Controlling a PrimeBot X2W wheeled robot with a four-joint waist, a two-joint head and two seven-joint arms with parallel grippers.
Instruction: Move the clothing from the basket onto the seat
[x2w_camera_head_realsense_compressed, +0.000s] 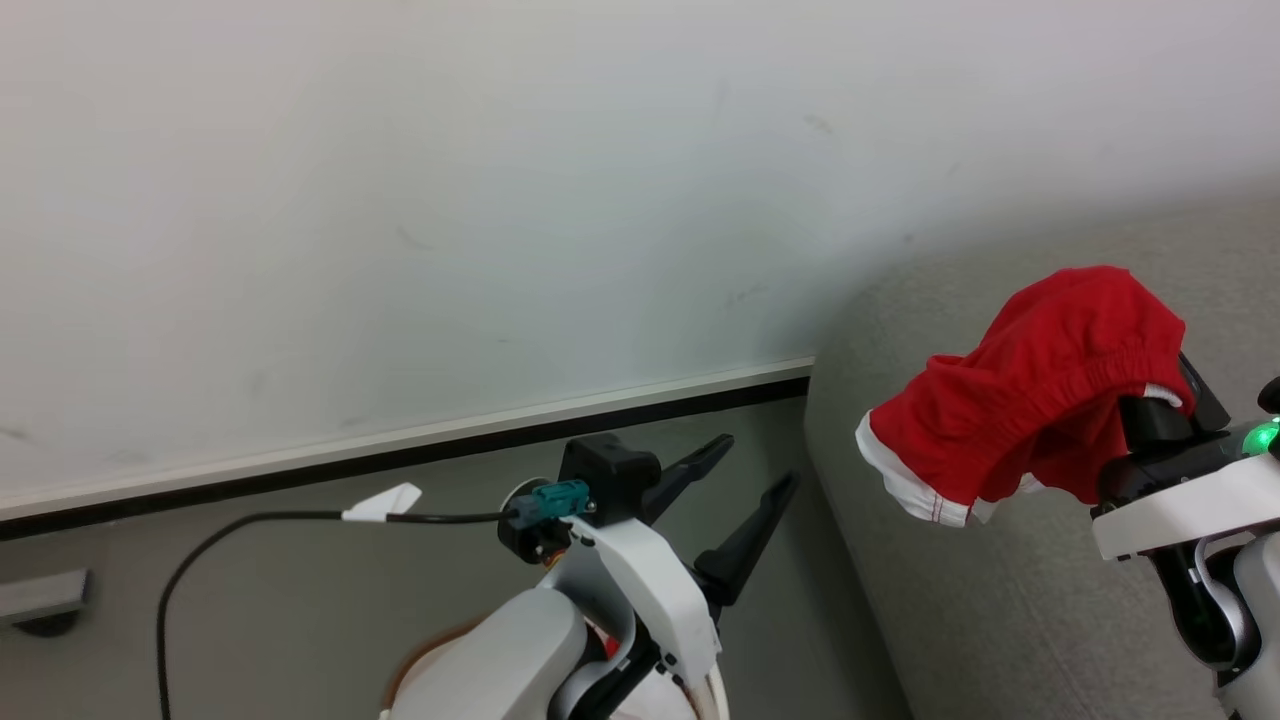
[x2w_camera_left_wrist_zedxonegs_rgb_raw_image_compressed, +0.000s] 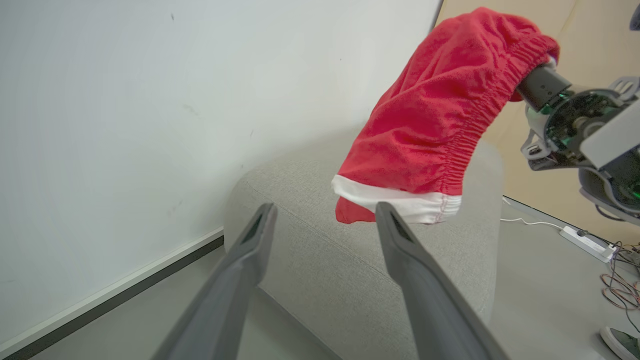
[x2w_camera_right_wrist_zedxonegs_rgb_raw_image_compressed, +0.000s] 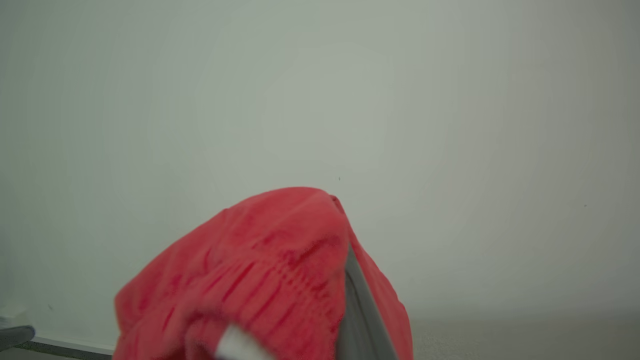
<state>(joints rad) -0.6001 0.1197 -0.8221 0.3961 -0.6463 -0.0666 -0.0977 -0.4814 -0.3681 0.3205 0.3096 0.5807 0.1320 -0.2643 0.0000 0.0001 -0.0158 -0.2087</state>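
Left gripper (x2w_camera_head_realsense_compressed: 757, 462) at lower centre of the head view, dark fingers splayed wide and gripping nothing, tips aimed up and right toward the end of the sofa. Black cable (x2w_camera_head_realsense_compressed: 250, 525) with a white tag trailing from its wrist toward the lower left across grey floor (x2w_camera_head_realsense_compressed: 300, 620); white wall (x2w_camera_head_realsense_compressed: 400, 200) over the upper frame, dark baseboard (x2w_camera_head_realsense_compressed: 400, 450) slanting beneath it. Further right, grey woven sofa cushion (x2w_camera_head_realsense_compressed: 1000, 620) in the lower right corner. Over it, at mid right, red shorts (x2w_camera_head_realsense_compressed: 1030, 400) with a gathered elastic waistband and a white hem, hung from the right gripper (x2w_camera_head_realsense_compressed: 1150, 420) rather than lying on the cushion; hem low above the fabric, contact impossible to judge. Right gripper's fingers buried in the cloth, pinched together on the waistband. From the left wrist, same order: wall at left, two parted grey fingers (x2w_camera_left_wrist_zedxonegs_rgb_raw_image_compressed: 240, 270) rising from the bottom edge, cushion corner between and behind them, shorts at upper centre just beyond the right fingertip, right gripper's body at the right edge, white power strip (x2w_camera_left_wrist_zedxonegs_rgb_raw_image_compressed: 587, 242) on the floor below it, a shoe (x2w_camera_left_wrist_zedxonegs_rgb_raw_image_compressed: 620, 342) in the bottom right corner. From the right wrist, blurred red cloth at lower centre, one grey finger (x2w_camera_right_wrist_zedxonegs_rgb_raw_image_compressed: 361, 320) against it.
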